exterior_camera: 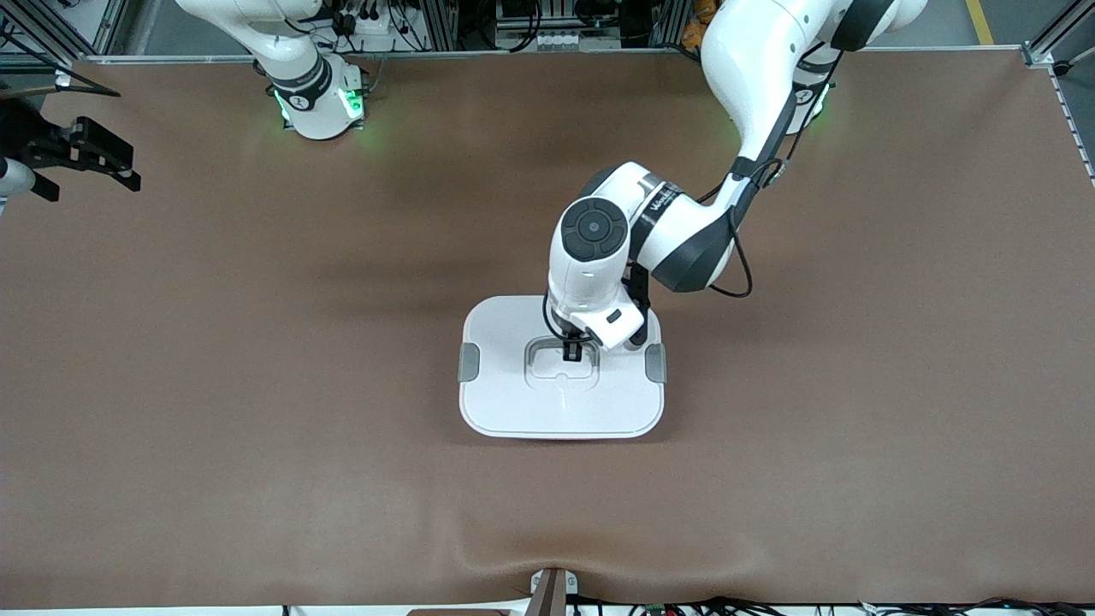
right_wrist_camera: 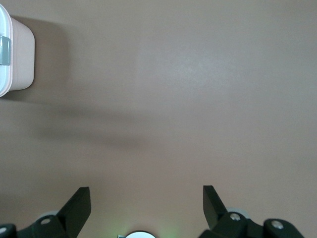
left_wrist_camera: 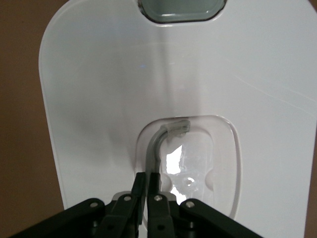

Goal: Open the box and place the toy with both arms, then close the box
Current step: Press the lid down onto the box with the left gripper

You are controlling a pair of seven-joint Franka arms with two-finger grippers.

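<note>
Two left gripper (exterior_camera: 571,351) fingers pinch the box (exterior_camera: 562,402) handle (left_wrist_camera: 157,146); right gripper (right_wrist_camera: 147,206) fingers spread

Faint dark lettering on grey band of left arm (exterior_camera: 660,204), centre of front view; too small to read. No other legible text.

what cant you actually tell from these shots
- The toy: in no view, so whether it is in the closed box cannot be told; the white lid hides the inside.
- Left hand: the front view's wrist covers its grip; the left wrist view shows fingers shut on the handle.
- Right hand: open over bare table, waiting; fingertips in view.
</note>
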